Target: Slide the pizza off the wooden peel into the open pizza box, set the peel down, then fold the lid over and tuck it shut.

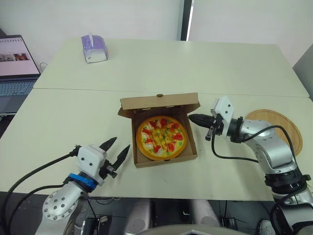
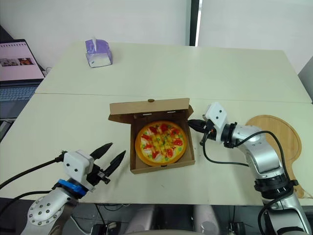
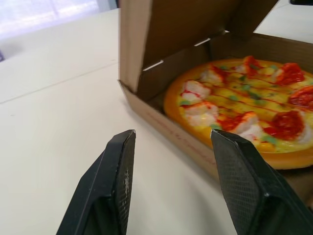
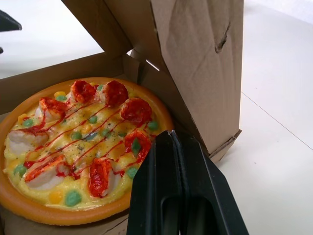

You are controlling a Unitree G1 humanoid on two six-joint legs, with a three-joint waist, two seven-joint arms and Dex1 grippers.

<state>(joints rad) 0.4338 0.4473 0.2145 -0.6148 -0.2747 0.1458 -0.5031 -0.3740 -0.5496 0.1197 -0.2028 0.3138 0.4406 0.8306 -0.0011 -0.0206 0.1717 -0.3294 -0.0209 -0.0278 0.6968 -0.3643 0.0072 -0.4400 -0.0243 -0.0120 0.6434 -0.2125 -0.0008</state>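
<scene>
The pizza (image 1: 162, 137) lies inside the open cardboard box (image 1: 166, 159) at the table's middle front. The box lid (image 1: 159, 102) stands up at the far side, leaning slightly back. The round wooden peel (image 1: 274, 123) rests flat on the table to the right. My right gripper (image 1: 195, 118) is shut with nothing in it, its tip just right of the box's right wall near the lid corner. My left gripper (image 1: 116, 148) is open and empty, a short way left of the box's front left corner.
A purple tissue box (image 1: 94, 48) stands at the far left of the table. A laptop (image 1: 15, 68) sits open off the table's left edge. A seam runs across the table behind the box.
</scene>
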